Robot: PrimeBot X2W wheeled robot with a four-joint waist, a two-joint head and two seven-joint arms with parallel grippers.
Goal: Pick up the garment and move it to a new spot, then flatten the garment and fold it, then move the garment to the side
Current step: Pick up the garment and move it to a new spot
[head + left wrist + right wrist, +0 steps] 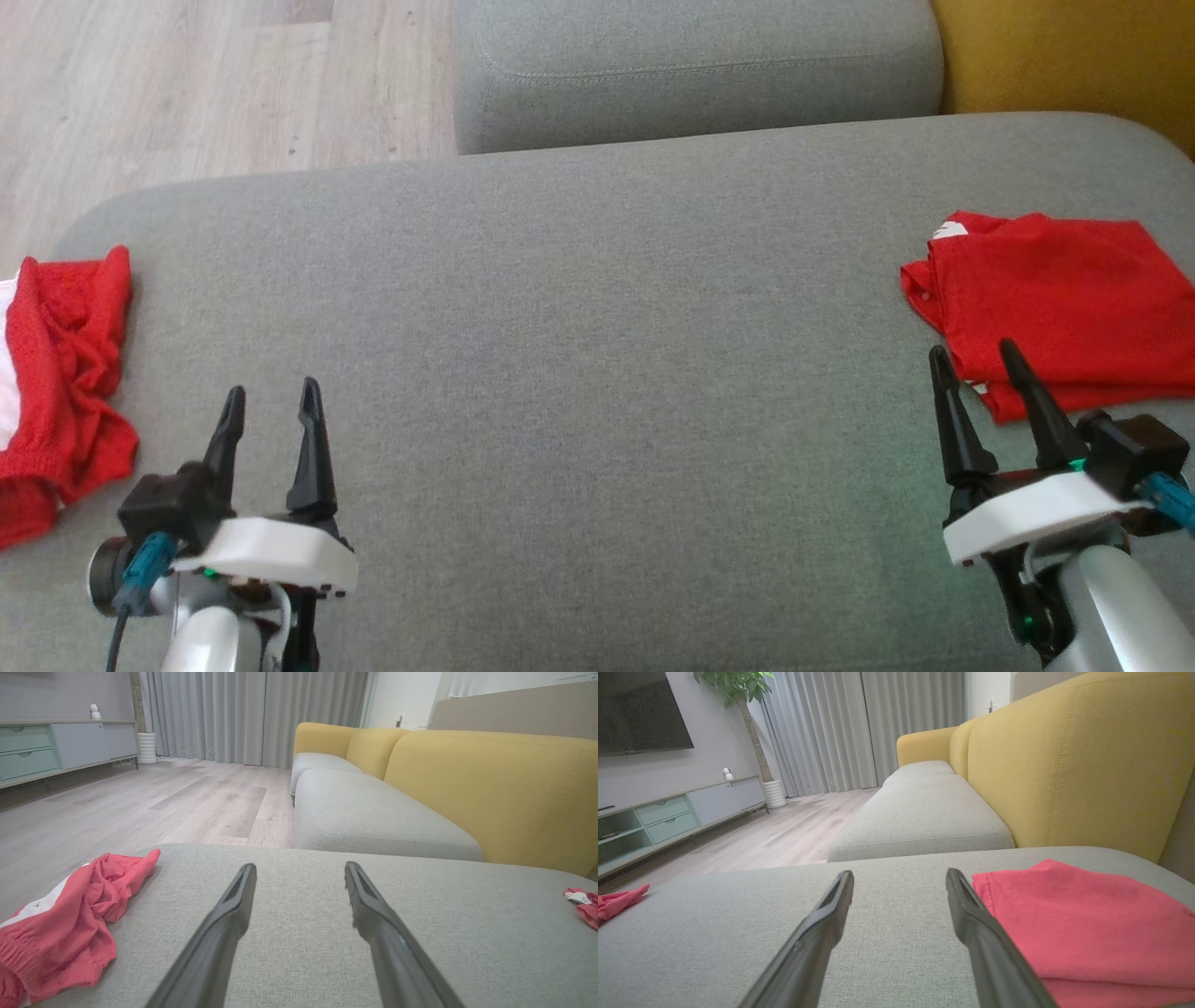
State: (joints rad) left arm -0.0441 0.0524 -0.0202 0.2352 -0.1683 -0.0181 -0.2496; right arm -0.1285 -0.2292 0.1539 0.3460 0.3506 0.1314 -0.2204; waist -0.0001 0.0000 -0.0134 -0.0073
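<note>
The crumpled garment (61,373) lies just left of the left gripper (273,388), the nearer one. The right gripper (973,350), like it, gapes empty.

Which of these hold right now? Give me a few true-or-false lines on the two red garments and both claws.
1. The left claw is open and empty. True.
2. The folded garment lies on the robot's left. False: it lies on the right, by the right claw.
3. The crumpled garment sits at the left edge of the grey cushion. True.
4. The right claw is shut on the folded garment. False: it is open, gripping nothing.
</note>
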